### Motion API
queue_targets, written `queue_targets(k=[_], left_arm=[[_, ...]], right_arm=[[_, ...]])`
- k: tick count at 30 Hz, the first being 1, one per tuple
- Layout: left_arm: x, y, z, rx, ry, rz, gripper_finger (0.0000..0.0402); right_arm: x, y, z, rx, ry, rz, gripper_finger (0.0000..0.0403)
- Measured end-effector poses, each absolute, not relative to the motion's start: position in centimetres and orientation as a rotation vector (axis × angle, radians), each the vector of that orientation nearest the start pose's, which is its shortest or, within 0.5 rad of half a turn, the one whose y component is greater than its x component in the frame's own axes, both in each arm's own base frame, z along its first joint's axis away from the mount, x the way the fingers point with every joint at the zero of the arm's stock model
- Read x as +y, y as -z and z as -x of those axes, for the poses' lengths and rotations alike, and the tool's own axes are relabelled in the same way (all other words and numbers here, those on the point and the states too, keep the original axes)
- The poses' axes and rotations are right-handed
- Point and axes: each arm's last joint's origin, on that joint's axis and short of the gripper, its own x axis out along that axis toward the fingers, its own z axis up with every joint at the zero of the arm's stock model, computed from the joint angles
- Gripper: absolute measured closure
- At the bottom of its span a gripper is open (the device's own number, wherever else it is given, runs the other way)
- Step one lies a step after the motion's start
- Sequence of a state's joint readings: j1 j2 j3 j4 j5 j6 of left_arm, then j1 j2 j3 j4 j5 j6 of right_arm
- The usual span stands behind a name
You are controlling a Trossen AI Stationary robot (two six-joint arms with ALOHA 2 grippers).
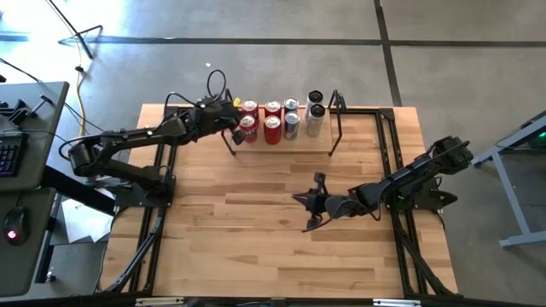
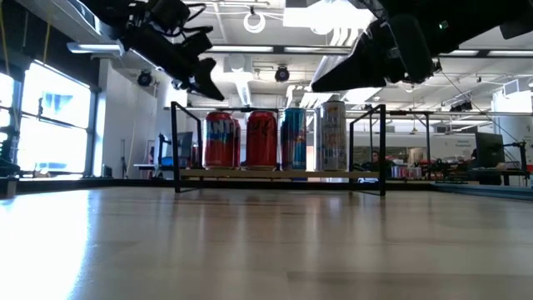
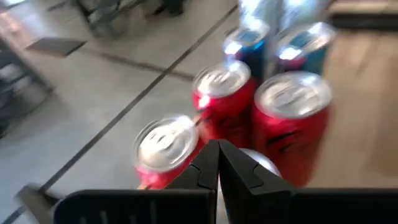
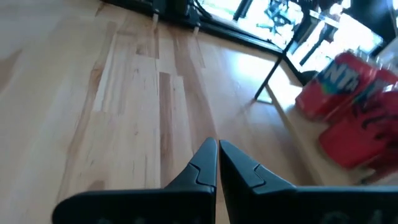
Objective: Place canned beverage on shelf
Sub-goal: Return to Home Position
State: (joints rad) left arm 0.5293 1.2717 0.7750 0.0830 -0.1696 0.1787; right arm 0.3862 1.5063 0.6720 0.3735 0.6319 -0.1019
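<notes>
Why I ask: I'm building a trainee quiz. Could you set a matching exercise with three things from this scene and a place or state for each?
Things:
1. left gripper
2. right gripper
3. blue can

Places or states:
A. shut, over bare tabletop
B. on the shelf, between the red cans and a tall pale can
C. shut, above the red cans

Pairs: 1-C, 2-A, 3-B.

The light-wood tabletop (image 1: 256, 239) fills the centre of the high view, with grey concrete floor (image 1: 461, 60) around it. At the left edge, a grey desk (image 1: 38, 128) carries a keyboard (image 1: 7, 158) and a mouse (image 1: 12, 232). A yellow cable (image 1: 82, 89) runs at upper left.
</notes>
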Motion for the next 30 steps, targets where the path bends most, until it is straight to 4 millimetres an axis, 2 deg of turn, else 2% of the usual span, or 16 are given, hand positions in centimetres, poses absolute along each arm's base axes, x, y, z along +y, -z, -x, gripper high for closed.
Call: queue_targets(k=[4, 11, 17, 23, 30], left_arm=[[13.7, -25.7, -23.0, 0.394, -0.577, -0.083, 0.0401], [11.9, -24.2, -21.5, 0.333, -0.547, -0.103, 0.0401], [9.7, -23.5, -20.3, 0.293, -0.486, -0.145, 0.0401], [7.5, -22.5, -18.9, 0.251, -0.389, -0.154, 0.0401], [5.8, -21.2, -17.6, 0.181, -0.324, -0.163, 0.0401]], right_arm=[[9.0, -18.6, -28.1, 0.417, 0.202, 0.369, 0.0402], [6.4, -18.5, -28.9, 0.445, 0.156, 0.351, 0.0403], [5.1, -18.7, -29.1, 0.453, 0.152, 0.378, 0.0403], [4.7, -20.4, -28.1, 0.438, 0.104, 0.388, 0.0403], [4.3, -22.5, -25.9, 0.413, 0.104, 0.385, 0.0403]])
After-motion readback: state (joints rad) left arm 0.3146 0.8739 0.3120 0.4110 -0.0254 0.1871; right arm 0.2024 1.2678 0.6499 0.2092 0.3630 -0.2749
